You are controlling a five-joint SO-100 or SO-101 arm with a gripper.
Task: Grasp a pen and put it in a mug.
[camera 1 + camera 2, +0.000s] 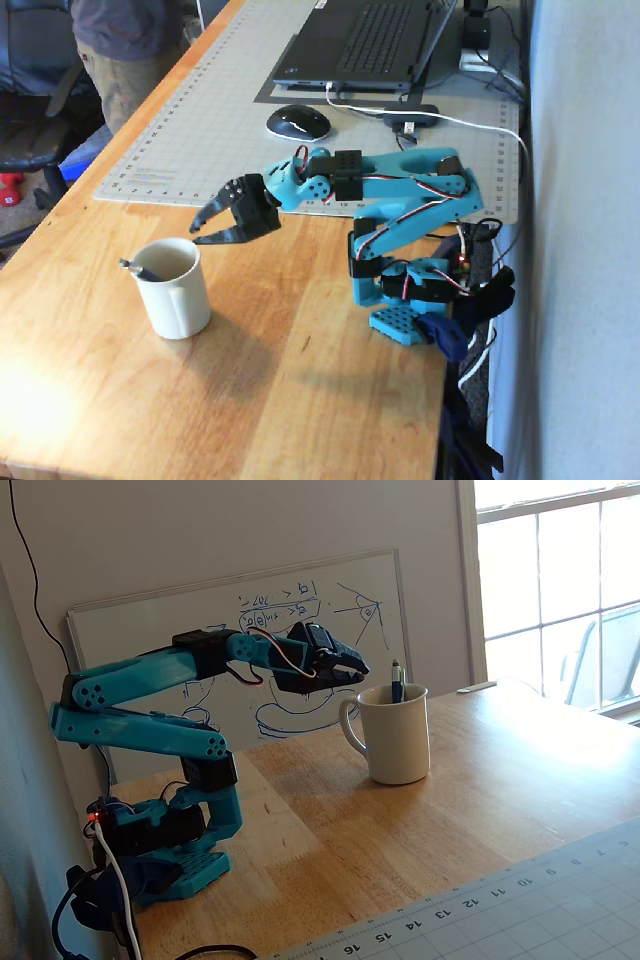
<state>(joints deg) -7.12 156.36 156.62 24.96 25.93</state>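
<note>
The cream-white mug (178,295) stands upright on the wooden table, with its handle toward the arm in a fixed view (402,740). The dark pen (137,267) stands inside the mug and leans on the rim. Its top end sticks up above the rim (397,681). My black gripper (200,232) hangs in the air just beside the mug and slightly above its rim (360,668). The jaws are apart and hold nothing. The gripper does not touch the mug or the pen.
A grey cutting mat (200,130) lies behind the arm with a black mouse (298,122) and a laptop (365,40) on it. A person (125,45) stands at the table's far left edge. A whiteboard (150,640) leans on the wall behind the arm.
</note>
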